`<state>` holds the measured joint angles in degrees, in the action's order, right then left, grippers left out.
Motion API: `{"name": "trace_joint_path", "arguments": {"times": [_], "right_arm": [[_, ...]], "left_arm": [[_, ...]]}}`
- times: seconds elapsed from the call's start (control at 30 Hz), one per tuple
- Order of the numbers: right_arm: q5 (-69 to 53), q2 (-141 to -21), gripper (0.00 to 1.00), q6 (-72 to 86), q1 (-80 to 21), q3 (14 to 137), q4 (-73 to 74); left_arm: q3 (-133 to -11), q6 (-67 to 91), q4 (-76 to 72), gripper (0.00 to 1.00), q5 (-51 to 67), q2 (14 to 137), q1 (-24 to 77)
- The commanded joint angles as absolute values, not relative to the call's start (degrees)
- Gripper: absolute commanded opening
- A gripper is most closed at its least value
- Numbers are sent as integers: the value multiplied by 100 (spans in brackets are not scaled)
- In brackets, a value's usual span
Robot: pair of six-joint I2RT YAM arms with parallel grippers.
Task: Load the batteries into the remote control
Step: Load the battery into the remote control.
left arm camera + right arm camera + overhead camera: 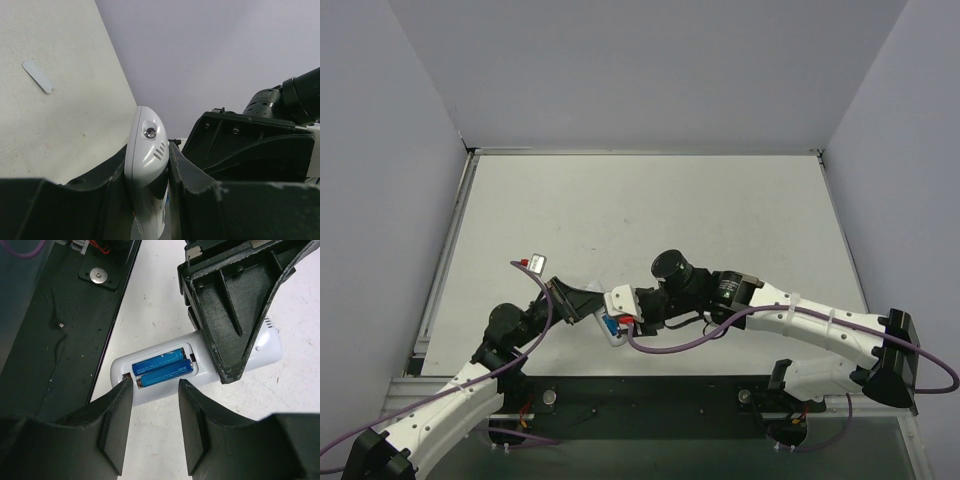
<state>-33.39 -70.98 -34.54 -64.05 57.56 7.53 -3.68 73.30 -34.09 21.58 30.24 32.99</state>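
Left pincer [600, 308], right pincer [628, 320] meet at remote control [615, 336] (blue batteries [609, 323] showing), table [650, 210] near edge.

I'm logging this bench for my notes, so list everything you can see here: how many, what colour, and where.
remote: one, white, held at the table's near edge, battery bay open
batteries: two, blue, side by side in the remote's open bay
cover: one, pale, lying flat on the table apart from the remote; likely the bay's lid
table: one, off-white, walled on three sides
base plate: one, black, along the table's near edge
left gripper: one, black, shut on the remote
right gripper: one, black, jaws apart, right at the batteries
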Motion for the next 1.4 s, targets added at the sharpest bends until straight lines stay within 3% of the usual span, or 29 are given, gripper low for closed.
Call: {"name": "trace_joint_path", "arguments": {"times": [0.0,0.37,0.6,1.07,1.37], "right_arm": [[-3665,-7163,36,-3577,-6355,6099,554],[-3647,-7207,36,-3586,-6319,6091,255],[-3779,-7365,29,-3586,-6302,6196,272],[-3876,-7567,26,-3674,-6284,6363,395],[-3973,-7620,19,-3691,-6249,6267,554]], "left_arm": [[-642,7339,-3876,0,2303,3006,3296],[-642,7330,-3867,0,2329,2980,3296],[-659,7330,-3832,0,2338,2953,3296],[-668,7339,-3832,0,2347,2918,3296],[-642,7444,-3902,0,2233,2795,3296]]}}
